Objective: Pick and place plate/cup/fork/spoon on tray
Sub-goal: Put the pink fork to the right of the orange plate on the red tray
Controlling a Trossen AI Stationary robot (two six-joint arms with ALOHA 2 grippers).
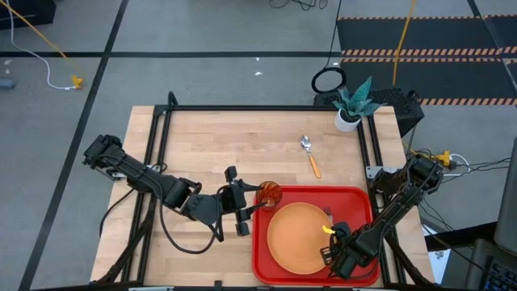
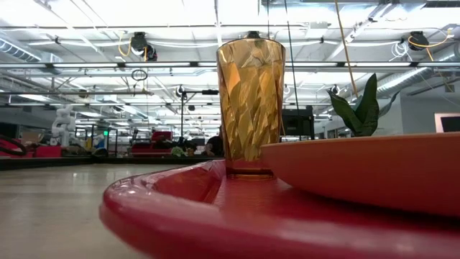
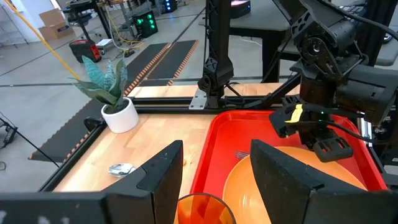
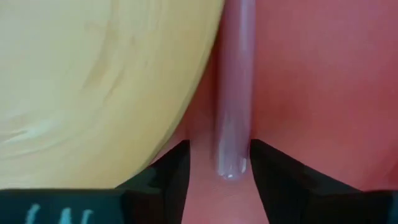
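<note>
Plate (image 1: 297, 237), upright cup (image 1: 269, 192) at its far-left corner, and fork (image 4: 234, 93) sit on tray (image 1: 355, 196). Spoon (image 1: 310, 155) lies on worktop near far edge.

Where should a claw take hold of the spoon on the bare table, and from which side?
Grip the spoon at mid-handle, coming straight down from above. It lies flat on the wood, apart from the tray, and the slim orange handle is straighter than the rounded bowl.

The wooden worktop (image 1: 210, 145) is occupied by the tray (image 1: 262, 263), the spoon (image 1: 310, 156) and a potted plant (image 1: 350, 109).
</note>
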